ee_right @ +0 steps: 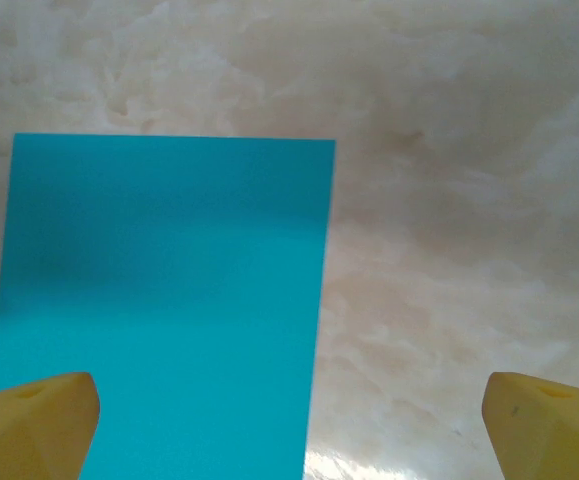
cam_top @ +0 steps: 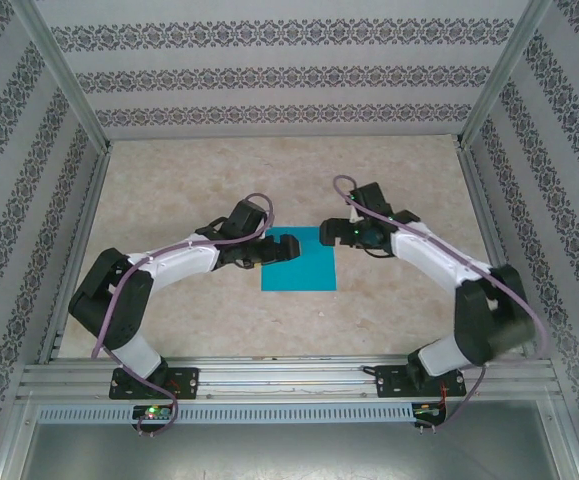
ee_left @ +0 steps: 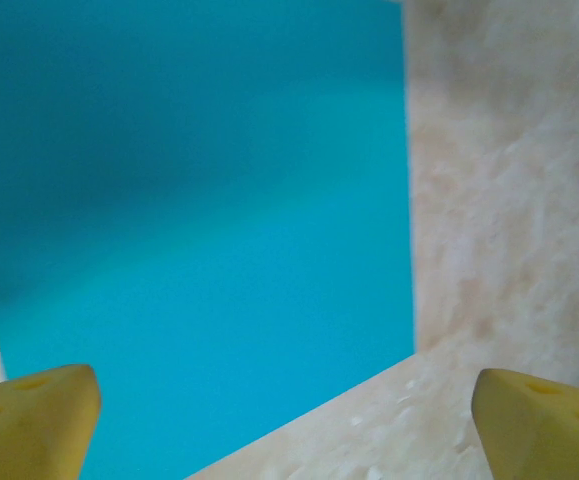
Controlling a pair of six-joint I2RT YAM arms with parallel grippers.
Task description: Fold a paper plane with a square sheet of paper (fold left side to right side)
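Note:
The square sheet of paper (cam_top: 304,265) lies flat and turquoise-blue on the table's middle, with no crease showing. No paper plane is in view. My left gripper (cam_top: 261,250) hovers at the sheet's left edge. Its yellow fingertips (ee_left: 34,420) stand wide apart and open, with the sheet (ee_left: 189,230) spread under them. My right gripper (cam_top: 331,233) is by the sheet's far right corner. It is open too, with nothing between its fingertips (ee_right: 549,425). The sheet (ee_right: 169,310) reaches under its left finger, and bare table lies under the rest.
The marbled beige tabletop (cam_top: 399,300) is ringed by patterned walls and an aluminium frame (cam_top: 289,375) along the near edge, where both arm bases are bolted. Bare table surrounds the sheet on all sides.

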